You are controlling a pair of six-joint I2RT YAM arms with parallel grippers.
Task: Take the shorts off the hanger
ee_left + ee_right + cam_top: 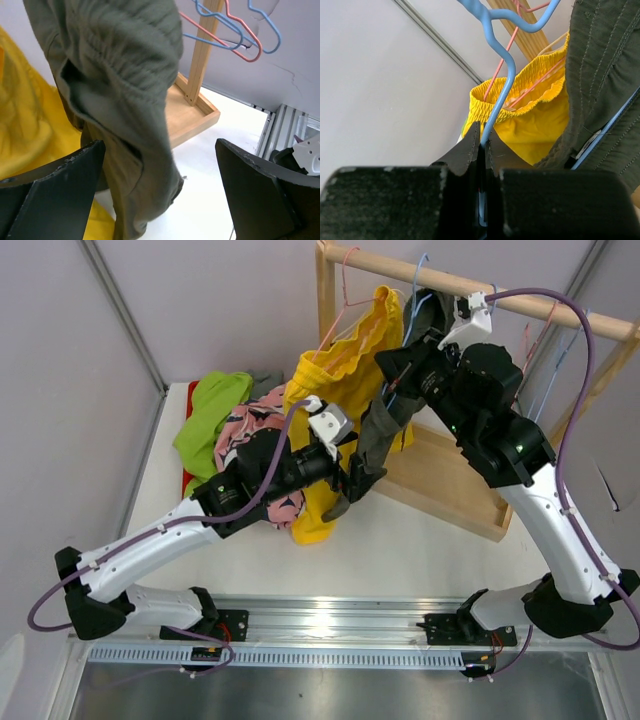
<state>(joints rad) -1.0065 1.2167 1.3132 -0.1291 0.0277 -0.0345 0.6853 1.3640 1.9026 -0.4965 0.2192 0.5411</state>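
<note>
The dark olive shorts (383,435) hang on a blue hanger (497,95) in front of the wooden rack. My right gripper (402,365) is shut on that hanger's wire just below its hook, as the right wrist view (484,135) shows. My left gripper (355,478) is open with the lower part of the olive shorts (125,100) hanging between its jaws, not pinched. The bright yellow shorts (340,360) hang on a pink hanger (345,290) from the rail. The lime green shorts (213,405) and the pink floral shorts (248,435) lie on the table at the left. The grey shorts are not clearly visible.
The wooden rack has a rail (520,302) across the top and a tray base (450,485) on the table. Empty pink and blue hangers (235,35) hang on the rail's right part. Grey walls stand close behind and to the left.
</note>
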